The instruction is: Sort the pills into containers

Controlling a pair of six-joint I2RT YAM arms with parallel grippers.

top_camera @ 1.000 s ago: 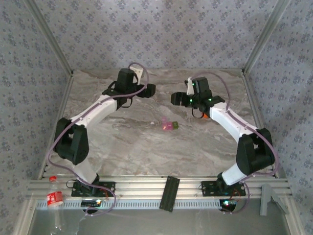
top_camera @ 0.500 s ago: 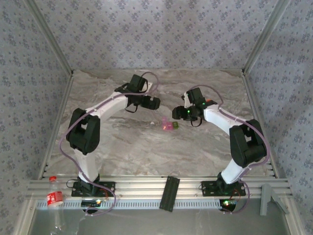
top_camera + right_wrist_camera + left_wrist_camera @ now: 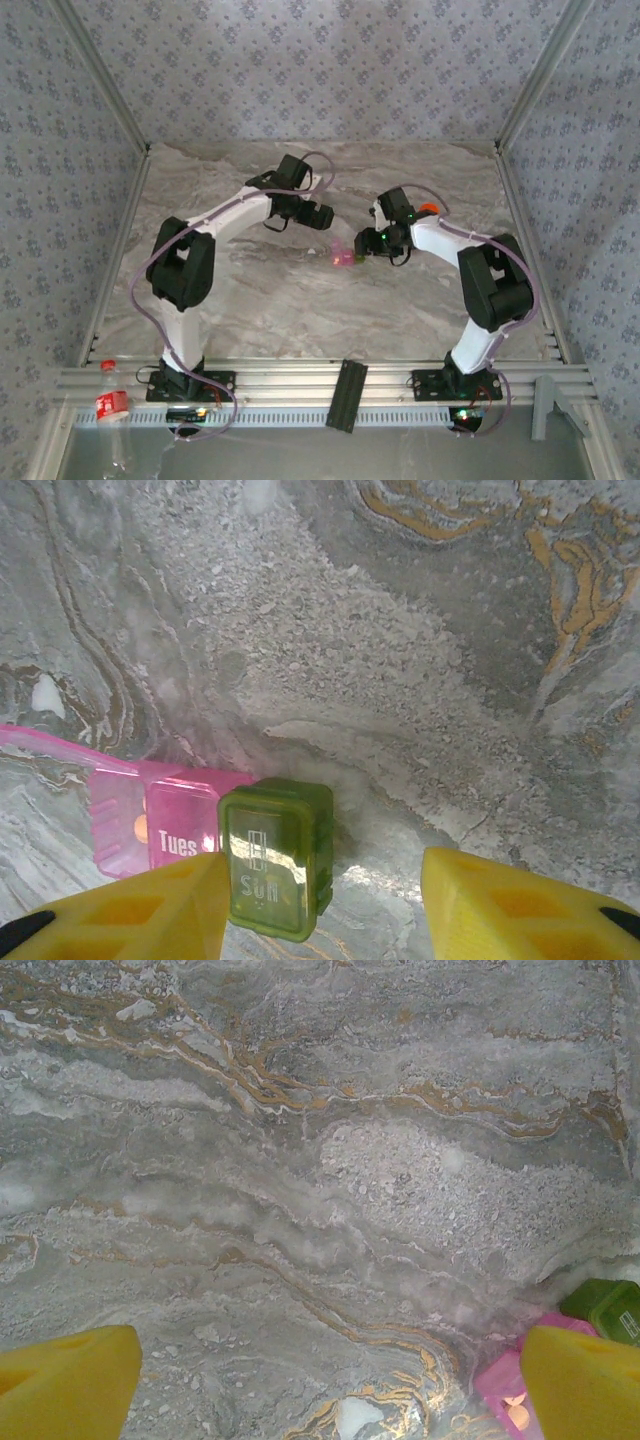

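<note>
The right end effector [image 3: 325, 870] stands partly open, gripping nothing; the olive-green box [image 3: 275, 855] of the 2 joined translucent pill containers [image 3: 180, 825] lies between its fingers. The left end effector [image 3: 330, 1360] gapes empty, its finger [image 3: 585, 1380] hiding part of the pink box [image 3: 500, 1385]. Grey marbled table [image 3: 260, 300], patterned walls [image 3: 330, 70].

White letters spell "Tues" on the lid of the translucent pink compartment [image 3: 180, 838]. The olive-green compartment [image 3: 275, 858] joined to it reads "Sun" in pale letters, with a small embossed mark above the word that is too faint to make out. A clear bottle [image 3: 112, 405] carries a red label, its print unreadable.
</note>
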